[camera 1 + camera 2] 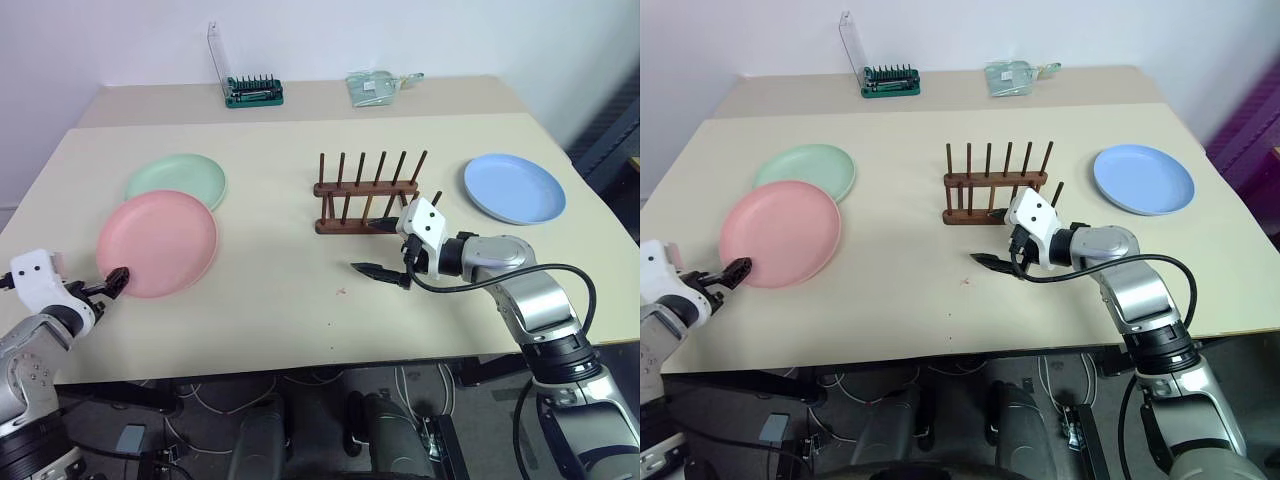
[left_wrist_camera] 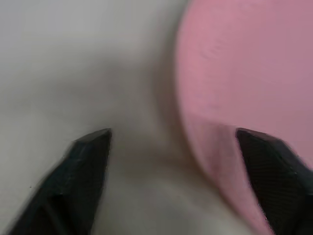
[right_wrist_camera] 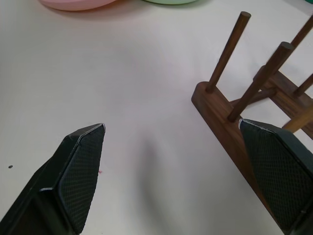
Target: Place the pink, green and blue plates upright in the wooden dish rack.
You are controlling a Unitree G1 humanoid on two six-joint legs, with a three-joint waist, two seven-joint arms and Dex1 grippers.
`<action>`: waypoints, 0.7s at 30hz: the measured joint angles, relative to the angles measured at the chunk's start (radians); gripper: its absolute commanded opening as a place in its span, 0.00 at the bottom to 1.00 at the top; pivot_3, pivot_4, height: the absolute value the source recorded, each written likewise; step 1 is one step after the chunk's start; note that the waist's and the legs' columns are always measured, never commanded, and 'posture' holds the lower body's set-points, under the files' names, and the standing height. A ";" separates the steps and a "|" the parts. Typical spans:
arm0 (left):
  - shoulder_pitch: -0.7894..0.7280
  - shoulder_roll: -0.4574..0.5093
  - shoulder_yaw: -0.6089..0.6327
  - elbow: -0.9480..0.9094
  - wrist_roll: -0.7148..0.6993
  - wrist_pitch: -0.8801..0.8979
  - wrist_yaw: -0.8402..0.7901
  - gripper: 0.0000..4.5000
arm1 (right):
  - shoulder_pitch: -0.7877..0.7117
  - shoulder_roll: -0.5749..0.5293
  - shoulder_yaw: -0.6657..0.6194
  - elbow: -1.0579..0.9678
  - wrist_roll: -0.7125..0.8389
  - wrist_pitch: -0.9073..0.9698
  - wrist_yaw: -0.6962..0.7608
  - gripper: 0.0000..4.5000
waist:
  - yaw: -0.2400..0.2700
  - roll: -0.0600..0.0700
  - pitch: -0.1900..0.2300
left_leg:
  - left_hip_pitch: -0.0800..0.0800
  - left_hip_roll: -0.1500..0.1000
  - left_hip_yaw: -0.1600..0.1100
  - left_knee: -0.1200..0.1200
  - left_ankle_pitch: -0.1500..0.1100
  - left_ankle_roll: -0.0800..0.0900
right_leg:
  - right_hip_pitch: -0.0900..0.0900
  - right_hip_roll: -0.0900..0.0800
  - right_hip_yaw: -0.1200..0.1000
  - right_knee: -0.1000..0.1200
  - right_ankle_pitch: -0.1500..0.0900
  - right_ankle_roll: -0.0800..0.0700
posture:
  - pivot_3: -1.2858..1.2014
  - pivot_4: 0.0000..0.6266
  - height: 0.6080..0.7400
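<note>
The pink plate (image 1: 157, 243) lies flat at the table's left, overlapping the front rim of the green plate (image 1: 178, 180) behind it. The blue plate (image 1: 514, 188) lies flat at the right. Between them stands the wooden dish rack (image 1: 366, 190), with nothing between its pegs. My left gripper (image 1: 110, 283) is at the pink plate's near-left rim; in the left wrist view it (image 2: 173, 142) is open, with the pink plate's rim (image 2: 210, 161) between the fingers. My right gripper (image 1: 383, 248) is open just in front of the rack's near rail (image 3: 220, 117), holding nothing.
At the back, on a second tabletop, stand a green bit set with a clear lid (image 1: 253, 92) and a pale green packet (image 1: 372, 87). The table's front edge (image 1: 300, 365) runs well below both grippers.
</note>
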 measured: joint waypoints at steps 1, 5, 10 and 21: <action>-0.006 -0.003 -0.005 0.004 -0.001 -0.003 0.001 0.46 | 0.003 -0.001 -0.001 -0.002 0.000 0.000 -0.001 1.00 | 0.000 0.000 0.000 | 0.000 0.000 0.000 0.000 0.000 0.000 | 0.000 0.000 0.000 0.000 0.000 0.000 | 0.52 0.24 0.92; -0.043 -0.009 -0.011 0.037 -0.011 -0.037 0.020 0.01 | 0.031 -0.005 -0.002 -0.027 -0.001 0.002 -0.010 1.00 | 0.000 0.000 0.000 | 0.000 0.000 0.000 0.000 0.000 0.000 | 0.000 0.000 0.000 0.000 0.000 0.000 | 0.52 0.24 0.92; -0.084 -0.032 -0.012 0.034 -0.045 -0.105 0.017 0.01 | 0.044 -0.018 -0.002 -0.070 -0.009 0.002 -0.011 1.00 | 0.000 0.000 0.000 | 0.000 0.000 0.000 0.000 0.000 0.000 | 0.000 0.000 0.000 0.000 0.000 0.000 | 0.52 0.24 0.92; -0.543 -0.155 -0.339 -0.068 -0.040 -0.215 0.109 0.01 | -0.207 0.038 0.097 -0.029 -0.300 -0.351 -0.164 1.00 | 0.001 -0.003 0.001 | -0.004 -0.003 0.002 0.000 0.001 -0.001 | -0.001 0.001 -0.001 -0.002 0.004 0.005 | 0.52 0.24 0.92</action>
